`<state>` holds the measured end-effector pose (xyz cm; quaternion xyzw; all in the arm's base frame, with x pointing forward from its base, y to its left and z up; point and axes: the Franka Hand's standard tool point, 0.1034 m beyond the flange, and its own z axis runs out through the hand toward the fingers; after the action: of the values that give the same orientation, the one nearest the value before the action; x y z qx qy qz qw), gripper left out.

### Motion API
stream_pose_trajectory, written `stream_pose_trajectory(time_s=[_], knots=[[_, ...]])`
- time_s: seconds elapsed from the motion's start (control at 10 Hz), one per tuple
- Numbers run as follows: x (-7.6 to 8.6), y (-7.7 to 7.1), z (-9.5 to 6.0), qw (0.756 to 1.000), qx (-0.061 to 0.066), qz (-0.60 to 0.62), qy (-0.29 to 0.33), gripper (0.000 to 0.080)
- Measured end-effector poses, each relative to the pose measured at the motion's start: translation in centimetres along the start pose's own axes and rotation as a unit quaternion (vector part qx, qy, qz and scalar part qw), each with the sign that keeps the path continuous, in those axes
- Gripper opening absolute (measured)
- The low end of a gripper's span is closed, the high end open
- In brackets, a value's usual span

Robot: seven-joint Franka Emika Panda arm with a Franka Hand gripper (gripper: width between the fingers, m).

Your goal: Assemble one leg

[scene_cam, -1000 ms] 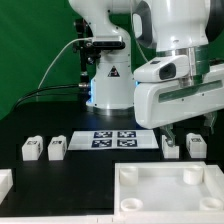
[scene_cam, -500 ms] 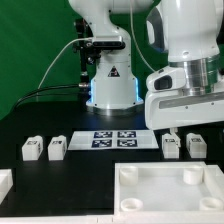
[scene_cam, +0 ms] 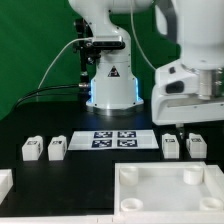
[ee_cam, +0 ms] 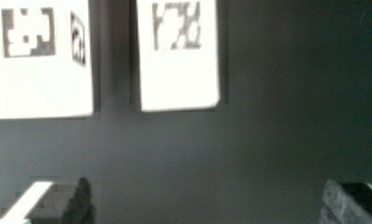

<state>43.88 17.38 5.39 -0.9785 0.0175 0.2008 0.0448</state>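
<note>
Four small white legs with black-and-white tags stand on the black table: two at the exterior view's left (scene_cam: 32,149) (scene_cam: 57,148) and two at its right (scene_cam: 171,146) (scene_cam: 196,146). My gripper (scene_cam: 187,130) hangs just above and behind the right pair. In the wrist view two tagged white legs (ee_cam: 41,60) (ee_cam: 179,55) lie side by side, apart from my gripper (ee_cam: 208,205). Its fingertips (ee_cam: 58,203) stand wide apart with only bare table between them. The gripper is open and empty.
The large white square panel (scene_cam: 165,190) with round corner sockets lies at the front right. The marker board (scene_cam: 115,139) lies flat at the table's middle. A white part's edge (scene_cam: 5,182) shows at the front left. The robot base (scene_cam: 105,80) stands behind.
The arm and gripper have moved toward the exterior view's right, still above the right pair of legs. The legs and panel have not moved.
</note>
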Motion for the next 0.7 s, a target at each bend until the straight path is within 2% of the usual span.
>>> stream_pose_trajectory(time_s=[0.3, 0.5, 0.7], knots=[[-0.8, 0.5, 2.3, 0.991, -0.01, -0.001, -0.135, 0.0649], [-0.7, 0.5, 2.8, 0.985, -0.01, 0.0, -0.171, 0.0649], [-0.7, 0.4, 2.8, 0.986, -0.009, 0.0, -0.168, 0.0649]])
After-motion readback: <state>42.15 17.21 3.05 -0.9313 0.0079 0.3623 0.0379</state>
